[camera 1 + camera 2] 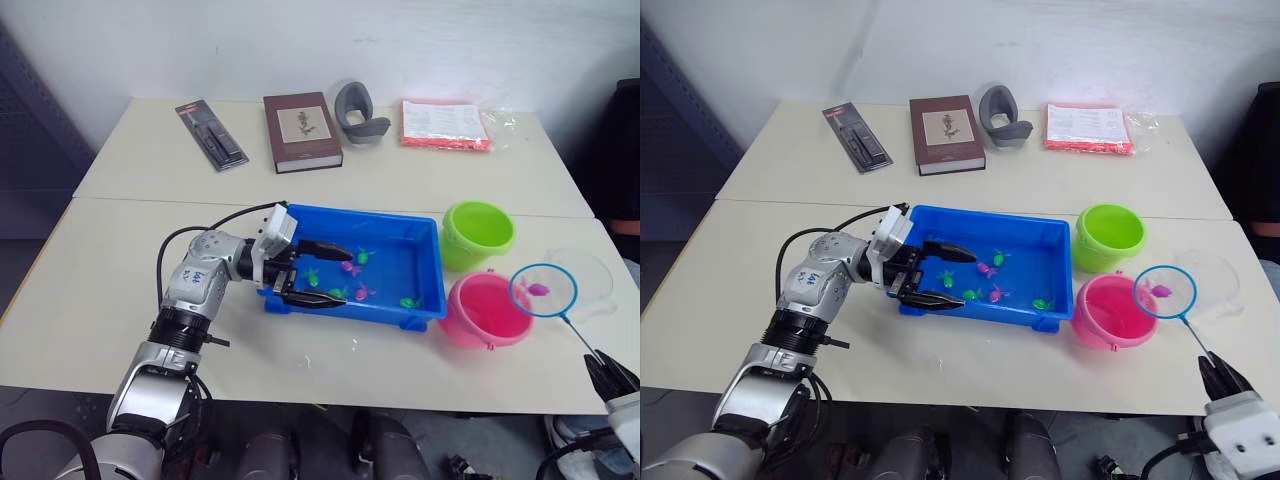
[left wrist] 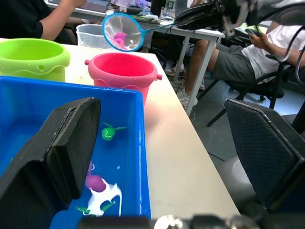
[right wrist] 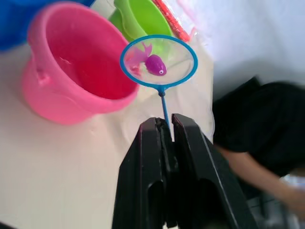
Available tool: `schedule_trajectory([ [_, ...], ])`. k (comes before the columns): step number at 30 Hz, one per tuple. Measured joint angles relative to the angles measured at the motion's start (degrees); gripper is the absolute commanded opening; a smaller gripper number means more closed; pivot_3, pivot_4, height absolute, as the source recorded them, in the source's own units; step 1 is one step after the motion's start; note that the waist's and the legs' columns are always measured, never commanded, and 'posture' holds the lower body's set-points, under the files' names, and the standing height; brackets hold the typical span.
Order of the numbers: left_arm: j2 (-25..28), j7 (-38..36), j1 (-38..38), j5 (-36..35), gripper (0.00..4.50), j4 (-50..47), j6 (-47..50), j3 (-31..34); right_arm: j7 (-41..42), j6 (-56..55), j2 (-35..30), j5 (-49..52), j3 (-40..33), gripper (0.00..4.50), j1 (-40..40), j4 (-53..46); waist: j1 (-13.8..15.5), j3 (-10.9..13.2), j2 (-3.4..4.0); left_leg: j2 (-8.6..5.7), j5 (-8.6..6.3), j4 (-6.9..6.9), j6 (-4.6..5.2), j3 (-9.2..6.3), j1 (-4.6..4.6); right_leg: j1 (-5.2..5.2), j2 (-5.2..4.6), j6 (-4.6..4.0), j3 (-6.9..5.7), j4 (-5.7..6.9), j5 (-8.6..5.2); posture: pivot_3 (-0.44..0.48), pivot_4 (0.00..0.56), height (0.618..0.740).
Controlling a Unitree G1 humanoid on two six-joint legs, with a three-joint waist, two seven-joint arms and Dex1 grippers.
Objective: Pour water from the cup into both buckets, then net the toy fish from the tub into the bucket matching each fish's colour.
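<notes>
pink fish in the net, beside the pink pail

the right gripper has its two black fingers closed tight on the thin blue stick handle of the small round blue-rimmed mesh net. the hoop hangs in the air at the right of the bright pink round plastic bucket, partly over its right rim and partly over the wide clear plastic cup standing just behind. one tiny pink-magenta toy fish lies in the mesh.

the left gripper is spread wide with nothing between its fingers, reaching over the left near wall of the shallow rectangular bright blue plastic tub. several small green and pink toy fish lie in the tub. the lime green round plastic bucket stands just behind the pink one, right of the tub.

the net looks light, but its stick is thin and likely to twist or slip in the fingers; the grip near the end of the handle leaves the hoop free to sway. the fish is small, smooth and probably wet, so it could slide off the soft mesh if the hoop tilts early. the hoop likely needs to sit fully over the pink bucket before tipping.
</notes>
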Motion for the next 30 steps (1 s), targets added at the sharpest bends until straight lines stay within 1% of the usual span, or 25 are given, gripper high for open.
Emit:
schedule_trajectory([
  [2,-0.2,0.1,0.0,0.0,4.47,-0.1,0.1,0.0,-6.3,-9.1,-2.1,-15.2,-1.2,0.0,-0.7,4.1,-0.1,0.0,0.02,0.01,0.01,0.0,-0.01,0.04,0.01,-0.01,0.02,-0.01,0.22,0.0,-0.01,0.0,0.15,0.74],
  [3,-0.3,0.3,0.0,0.0,4.47,-0.1,0.1,0.0,-9.1,-11.7,-2.4,-19.8,-1.9,0.0,-1.4,5.4,-0.1,0.0,0.02,0.02,0.01,0.0,-0.02,0.07,0.03,-0.01,0.03,-0.01,0.25,0.0,-0.01,0.0,0.15,0.74],
  [7,-0.5,0.7,0.0,0.0,4.47,-0.3,0.4,0.0,-17.0,-17.7,-4.7,-33.0,-3.2,0.0,-2.9,7.5,-0.1,0.0,0.07,0.04,0.02,0.0,-0.05,0.18,0.1,-0.02,0.06,-0.01,0.37,0.0,-0.01,0.0,0.15,0.74],
  [10,-0.8,1.0,0.0,0.0,4.47,-0.4,0.7,0.0,-21.1,-20.2,-6.1,-39.0,-3.3,0.0,-3.1,8.1,-0.1,-0.1,0.11,0.04,0.02,0.0,-0.05,0.22,0.11,-0.02,0.07,-0.02,0.42,0.0,-0.02,0.0,0.15,0.74],
  [15,-1.4,1.7,0.1,0.0,4.47,-1.2,1.4,0.0,-26.2,-21.9,-7.2,-44.6,-3.3,0.0,-3.1,8.8,-0.1,-0.1,0.12,0.04,0.02,0.0,-0.06,0.26,0.13,-0.02,0.09,-0.01,0.46,0.0,-0.02,0.0,0.15,0.74],
  [18,-1.5,1.7,0.3,-0.2,4.47,-2.4,1.6,0.0,-27.4,-21.6,-8.2,-45.4,-3.4,0.0,-3.1,9.6,-0.1,-0.1,0.13,0.05,0.02,0.0,-0.06,0.27,0.14,-0.02,0.1,-0.01,0.47,0.01,-0.02,0.0,0.15,0.74],
  [25,-1.8,1.9,1.5,-0.2,4.47,-2.6,2.1,0.0,-26.6,-18.6,-7.2,-44.3,-4.9,0.0,-2.5,7.5,-0.1,-0.1,0.17,0.06,0.02,0.0,-0.06,0.28,0.14,-0.01,0.11,-0.01,0.49,0.0,-0.02,0.0,0.15,0.74],
  [28,-2.2,1.9,1.7,-0.2,4.47,-2.8,2.1,-0.1,-24.4,-19.1,-6.9,-43.9,-2.0,0.0,-2.3,4.4,-0.2,-0.1,0.19,0.1,0.02,0.0,-0.06,0.28,0.16,-0.02,0.15,-0.02,0.5,0.02,-0.02,0.0,0.15,0.74],
  [30,-2.5,2.0,1.7,-0.2,4.47,-2.9,2.1,-0.1,-24.3,-18.3,-5.7,-43.5,-2.2,0.0,-2.3,2.7,-0.1,-0.1,0.27,0.09,0.02,0.0,-0.06,0.28,0.16,-0.02,0.14,-0.02,0.5,0.02,-0.02,0.0,0.15,0.74],
])
